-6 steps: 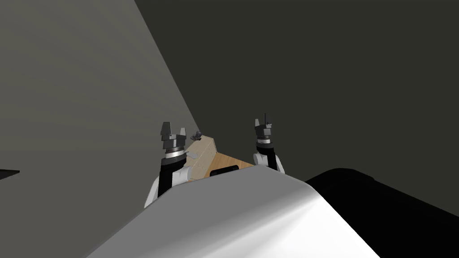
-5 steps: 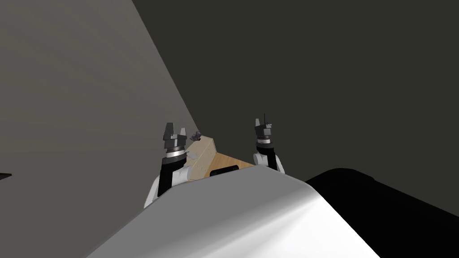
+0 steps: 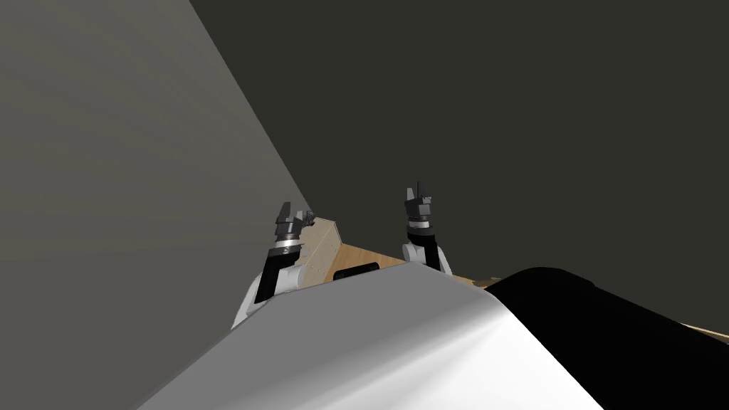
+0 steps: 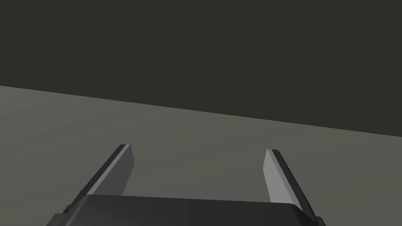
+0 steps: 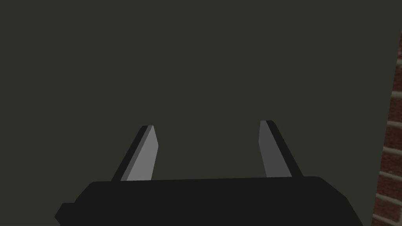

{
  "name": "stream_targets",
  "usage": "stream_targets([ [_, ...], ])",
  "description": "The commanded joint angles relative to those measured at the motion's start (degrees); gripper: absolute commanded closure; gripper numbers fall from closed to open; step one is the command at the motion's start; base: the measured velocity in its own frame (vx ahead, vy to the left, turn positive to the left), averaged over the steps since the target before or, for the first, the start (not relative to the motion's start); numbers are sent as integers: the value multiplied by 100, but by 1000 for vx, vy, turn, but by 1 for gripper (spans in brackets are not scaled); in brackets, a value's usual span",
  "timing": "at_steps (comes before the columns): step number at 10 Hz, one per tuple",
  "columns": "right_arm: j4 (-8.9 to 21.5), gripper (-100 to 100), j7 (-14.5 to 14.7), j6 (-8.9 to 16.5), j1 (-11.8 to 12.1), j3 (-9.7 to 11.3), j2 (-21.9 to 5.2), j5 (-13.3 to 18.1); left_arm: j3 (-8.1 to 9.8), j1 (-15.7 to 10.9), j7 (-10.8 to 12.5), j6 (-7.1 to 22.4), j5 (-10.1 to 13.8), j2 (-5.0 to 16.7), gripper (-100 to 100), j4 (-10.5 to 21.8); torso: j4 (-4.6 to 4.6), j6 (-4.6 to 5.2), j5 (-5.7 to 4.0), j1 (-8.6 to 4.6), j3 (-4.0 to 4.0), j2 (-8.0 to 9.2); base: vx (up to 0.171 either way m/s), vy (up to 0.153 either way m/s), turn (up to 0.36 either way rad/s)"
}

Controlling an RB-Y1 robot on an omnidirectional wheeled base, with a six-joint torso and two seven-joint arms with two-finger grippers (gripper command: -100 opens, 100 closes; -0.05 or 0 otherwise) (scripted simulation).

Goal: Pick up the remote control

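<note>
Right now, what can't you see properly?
- Head view: a tiny dark thing by the wooden cabinet, beside the left gripper. It is too small to tell if it is the remote.
- Head view: a black area. It is part of my own body, blocking the view.
- Right wrist view: a brick wall, cut off by the picture's edge.

Count: grippers, 2, namely left gripper [image 4: 198, 149] and right gripper [image 5: 209, 124]; fingers [image 4: 275, 176], 2 per gripper, 4 total. Walls, 2: one lighter grey wall [image 3: 107, 178], one darker grey wall [image 3: 498, 107]. One pale wooden cabinet [image 3: 324, 245]. One small dark item [image 3: 311, 215] at its top corner, too small to name. One brick strip [image 5: 390, 137].
</note>
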Motion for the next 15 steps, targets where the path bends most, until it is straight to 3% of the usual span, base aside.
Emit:
stream_targets([
  [1,0,0,0,0,0,0,0,0,44,-122,-74,286,174,182,-100,286,0,0,0,0,0,0,-12,7,-117],
  [2,0,0,0,0,0,0,0,0,44,-122,-74,352,174,182,-100,302,0,0,1,3,1,2,-11,10,-38],
  [6,0,0,0,0,0,0,0,0,75,-299,-276,1009,516,524,-100,873,2,-2,1,5,3,5,-15,14,-86],
  [7,0,0,0,0,0,0,0,0,75,-299,-276,1081,516,524,-100,873,1,-1,1,6,3,5,-12,14,-47],
  [8,0,0,0,0,0,0,0,0,90,-367,-356,1280,646,647,-100,1092,1,-2,1,4,3,4,-11,12,-122],
  [9,0,0,0,0,0,0,0,0,90,-367,-356,1352,646,647,-100,1092,1,0,1,4,2,3,-8,11,-42],
  [10,0,0,0,0,0,0,0,0,107,-441,-441,1548,782,772,-100,1323,1,-3,1,4,2,2,-4,11,-77],
  [11,0,0,0,0,0,0,0,0,107,-441,-441,1634,782,772,-100,1323,0,-1,1,5,1,1,-2,12,-60],
  [14,0,0,0,0,1,0,0,0,147,-604,-630,2110,1074,1022,-100,1808,0,-2,1,4,-1,-3,5,15,-106],
  [15,0,0,0,0,0,0,0,0,147,-604,-630,2225,1074,1022,-100,1817,0,0,1,6,-2,-4,8,18,-51],
])
